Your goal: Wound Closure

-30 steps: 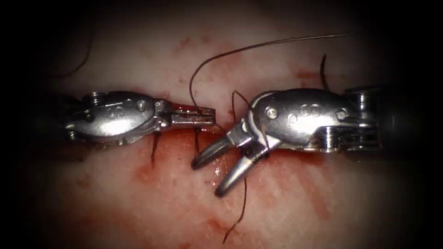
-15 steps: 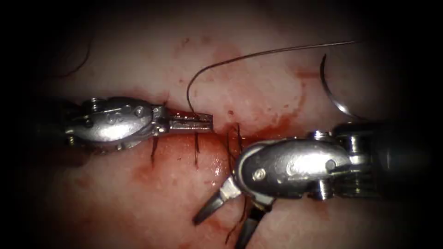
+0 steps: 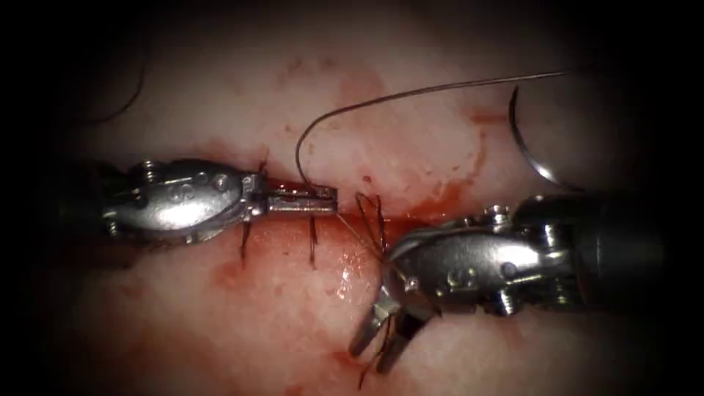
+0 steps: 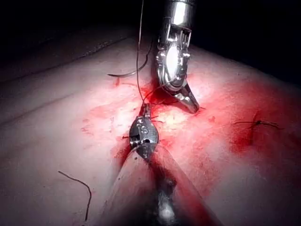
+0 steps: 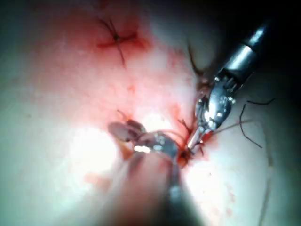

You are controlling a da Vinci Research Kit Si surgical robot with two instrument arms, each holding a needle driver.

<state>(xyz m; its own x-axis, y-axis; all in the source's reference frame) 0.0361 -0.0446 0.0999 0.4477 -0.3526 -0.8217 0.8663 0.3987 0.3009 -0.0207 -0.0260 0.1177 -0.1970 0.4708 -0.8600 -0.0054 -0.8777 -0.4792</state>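
A pale slab of pork-belly tissue, smeared with red fluid, lies under two steel needle drivers. A horizontal cut runs across the middle, with dark stitches crossing it.

The left tool reaches in along the cut from the endoscope view's left. Its jaws are pressed together, pinching the thread, which rises from the tips in a loop and runs off toward the upper right.

The right tool comes in from the right, below the cut, its tips pointing down. Its jaws are spread, astride a loose thread tail, and hold nothing. A fine strand runs between the two tools.

The curved needle lies free on the tissue above the cut, at the right, beyond the right tool's wrist. Neither tool holds it, and it does not look to be in the tissue.

By my judgement, the needle is light, stiff and slick, and is best taken on its body, back from the point, so it cannot roll. The thread is limp and fine, likely to fray if crushed. The tissue looks soft, wet and easily torn.

There is a small stamped mark on each tool's wrist, too small to read; I see no other writing.
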